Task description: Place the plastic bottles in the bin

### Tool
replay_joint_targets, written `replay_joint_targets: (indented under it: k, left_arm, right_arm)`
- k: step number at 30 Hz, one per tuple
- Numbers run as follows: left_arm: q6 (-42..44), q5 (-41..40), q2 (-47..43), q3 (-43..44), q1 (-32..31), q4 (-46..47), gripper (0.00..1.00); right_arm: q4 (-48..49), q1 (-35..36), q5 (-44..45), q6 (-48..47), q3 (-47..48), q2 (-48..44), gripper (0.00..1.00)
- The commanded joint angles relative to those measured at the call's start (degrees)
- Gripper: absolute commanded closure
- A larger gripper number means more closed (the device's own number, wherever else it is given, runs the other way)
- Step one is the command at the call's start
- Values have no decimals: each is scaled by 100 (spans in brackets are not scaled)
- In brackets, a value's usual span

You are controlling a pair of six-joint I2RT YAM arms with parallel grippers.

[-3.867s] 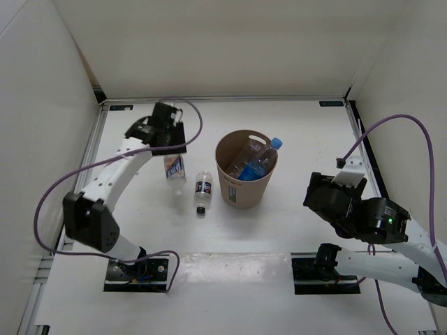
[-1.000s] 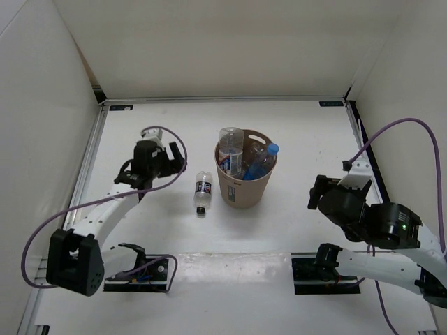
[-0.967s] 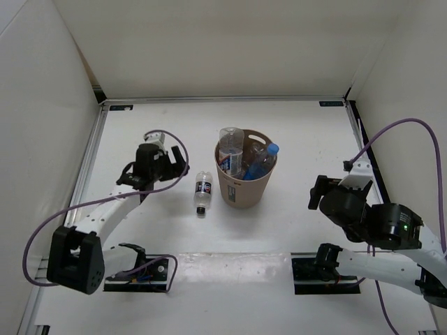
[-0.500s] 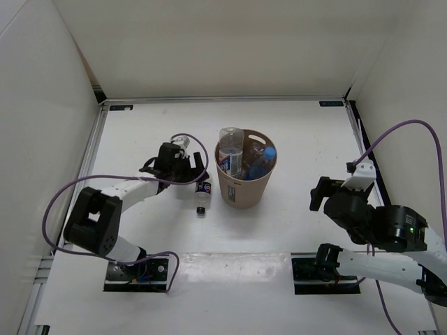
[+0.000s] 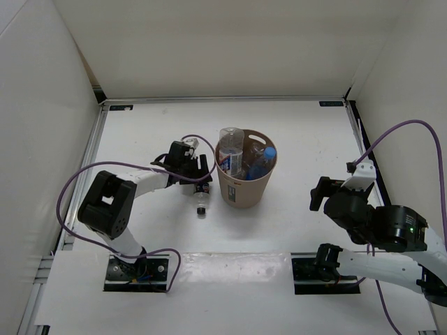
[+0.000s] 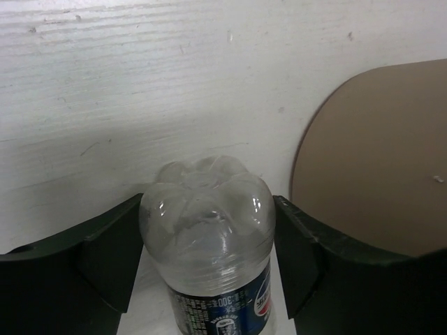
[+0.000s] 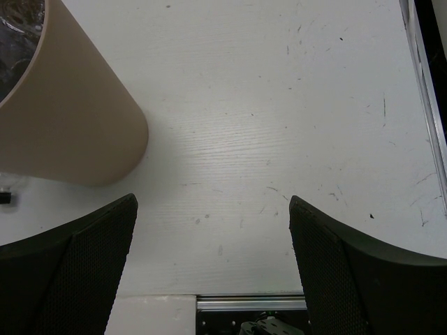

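Dark-labelled bottle (image 6: 207,259): on its side on the table (image 5: 140,230), just left of the bin (image 5: 244,190), cap toward my bases. Its base end sits between my left fingers.
Other bottles: in the bin, a clear bottle (image 5: 230,143) sticks up past the rim, and a blue-capped bottle (image 5: 264,158) leans beside it.
Bin: upright, mid-table.
Left gripper (image 6: 206,209): low at the table, jaws on either side of the bottle's base, close against it. Squeezing or not, I cannot tell.
Right gripper (image 7: 213,209): jaws spread wide over the table, well right of the bin.

There are 4 plastic bottles (image 5: 230,148), 1 bin (image 5: 244,190) and 2 robot arms (image 5: 137,180).
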Motion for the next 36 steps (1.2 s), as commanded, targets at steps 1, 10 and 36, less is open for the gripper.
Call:
replay_joint_targets:
  k: [1,10,36]
  left_arm:
    - [117,-80,-130,165,-14,-277,22]
    - [196,-1456,-1866,173,-6,-1173,34]
    - [2752,-4580,-2436,3900,-3178,-798,37]
  right_arm:
    - [68,-26,144,85,-40,6,10]
    - [60,-35,153,85,-31,15,10]
    - [86,-114,144,67,-40,50,10]
